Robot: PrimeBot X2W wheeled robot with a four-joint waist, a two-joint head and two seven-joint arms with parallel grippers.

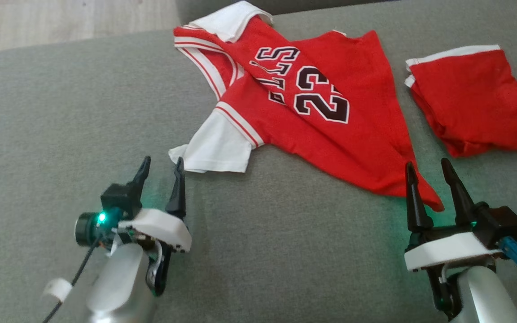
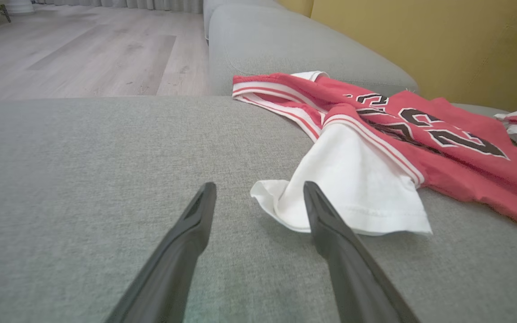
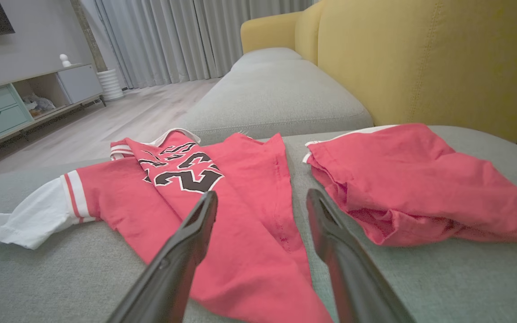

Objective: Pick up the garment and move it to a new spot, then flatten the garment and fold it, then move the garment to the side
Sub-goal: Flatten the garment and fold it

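The garment (image 1: pixel 303 121) is a red jersey with white sleeves and a black "23", lying rumpled and partly folded over itself on the grey sofa seat (image 1: pixel 61 125). Its white sleeve (image 2: pixel 352 193) lies just beyond my left gripper (image 1: pixel 163 166), which stands open and holds nothing; in the left wrist view (image 2: pixel 258 190) the sleeve's corner sits between the fingertips. My right gripper (image 1: pixel 427 168) is open too, hovering at the jersey's lower hem corner (image 3: pixel 258 269). The jersey (image 3: pixel 182 188) spreads ahead of those fingers (image 3: pixel 195 229).
A second red piece with a white band, shorts-like (image 1: pixel 469 98), lies crumpled to the right of the jersey (image 3: pixel 411 184). A yellow sofa back (image 3: pixel 420 58) rises behind. Wooden floor (image 2: pixel 83 49) lies past the seat's far edge, with a low cabinet (image 3: pixel 11 107) beyond.
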